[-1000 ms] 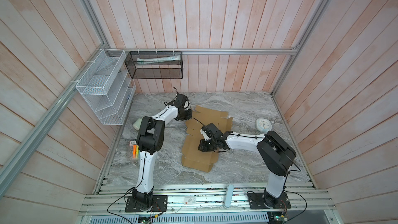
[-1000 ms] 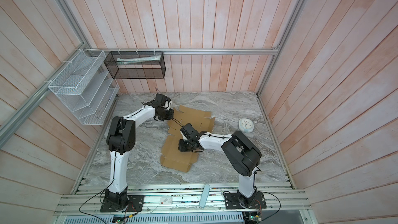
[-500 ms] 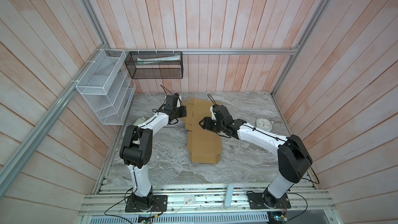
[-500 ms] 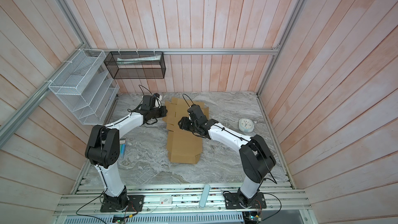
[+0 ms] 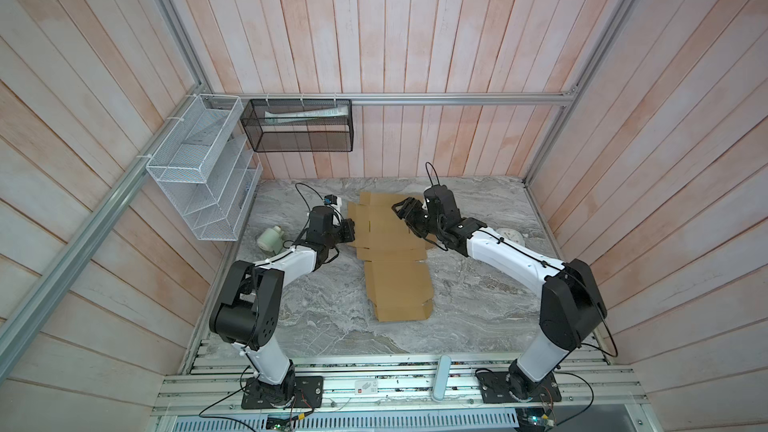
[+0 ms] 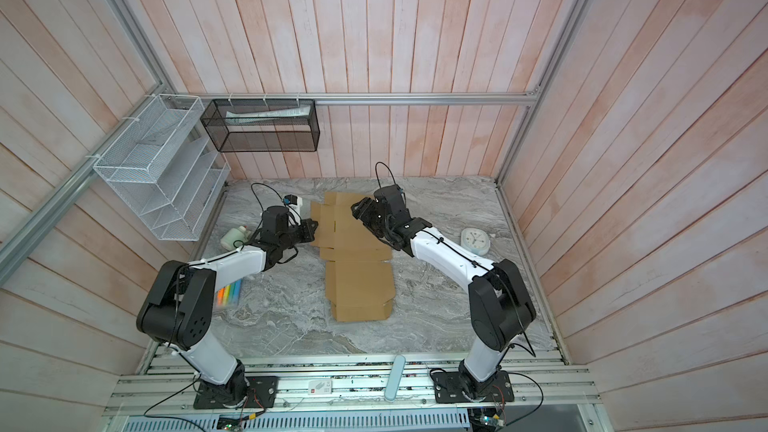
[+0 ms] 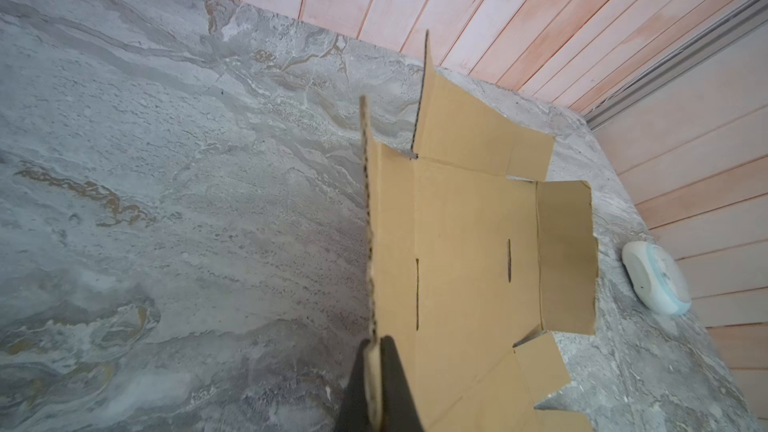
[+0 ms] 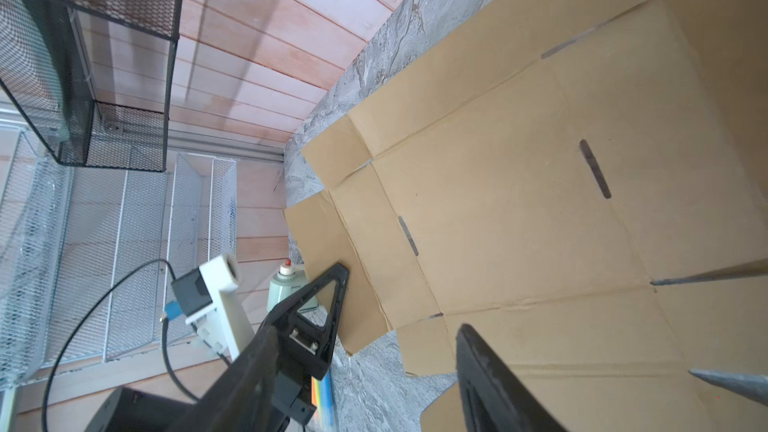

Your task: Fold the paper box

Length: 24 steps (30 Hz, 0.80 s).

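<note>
The paper box (image 5: 395,280) (image 6: 358,280) is a plain brown cardboard sheet lying unfolded on the marble table, its long side running front to back. My left gripper (image 5: 350,231) (image 6: 312,231) is shut on its left side flap. In the left wrist view the gripper (image 7: 376,347) pinches that flap's edge, and the flap stands up from the box (image 7: 469,243). My right gripper (image 5: 401,210) (image 6: 360,206) hangs open above the far part of the box, holding nothing. In the right wrist view the right gripper (image 8: 380,367) is over the box (image 8: 498,201), and the left gripper (image 8: 338,280) is at the flap.
A white round clock (image 5: 510,235) (image 7: 656,280) lies right of the box. A pale green bottle (image 5: 270,238) (image 8: 291,288) and a coloured pack (image 6: 230,295) lie to the left. A white wire rack (image 5: 203,172) and a black mesh basket (image 5: 299,124) hang on the walls.
The box has swung from a slant to lie straight, front to back. My right gripper has opened wider and moved off the box's middle toward the back. The left gripper stays shut on the flap.
</note>
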{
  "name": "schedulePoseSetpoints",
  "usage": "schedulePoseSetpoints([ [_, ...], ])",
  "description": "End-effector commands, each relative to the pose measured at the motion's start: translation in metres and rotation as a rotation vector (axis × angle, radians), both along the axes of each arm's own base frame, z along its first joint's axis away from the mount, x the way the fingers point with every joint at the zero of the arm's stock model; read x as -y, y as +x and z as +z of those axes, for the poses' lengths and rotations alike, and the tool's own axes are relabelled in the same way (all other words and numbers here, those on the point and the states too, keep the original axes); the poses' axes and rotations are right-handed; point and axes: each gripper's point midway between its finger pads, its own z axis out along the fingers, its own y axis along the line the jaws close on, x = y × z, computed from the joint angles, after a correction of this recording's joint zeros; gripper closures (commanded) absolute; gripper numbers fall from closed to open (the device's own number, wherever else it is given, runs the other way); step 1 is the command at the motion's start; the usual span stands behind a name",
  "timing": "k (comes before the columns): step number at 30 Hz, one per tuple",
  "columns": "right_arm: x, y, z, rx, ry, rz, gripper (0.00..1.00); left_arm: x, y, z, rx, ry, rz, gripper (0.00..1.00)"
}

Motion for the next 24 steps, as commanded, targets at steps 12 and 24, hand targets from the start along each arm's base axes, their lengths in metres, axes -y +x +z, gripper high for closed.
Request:
schedulePoseSetpoints([
  [12, -0.008, 0.043, 0.001, -0.096, 0.203, -0.081, 0.27, -0.011, -0.030, 0.043, 0.289, -0.022, 0.025, 1.00],
  [24, -0.005, 0.054, 0.003, -0.176, 0.290, -0.129, 0.27, -0.010, -0.055, 0.054, 0.441, -0.002, -0.006, 1.00],
])
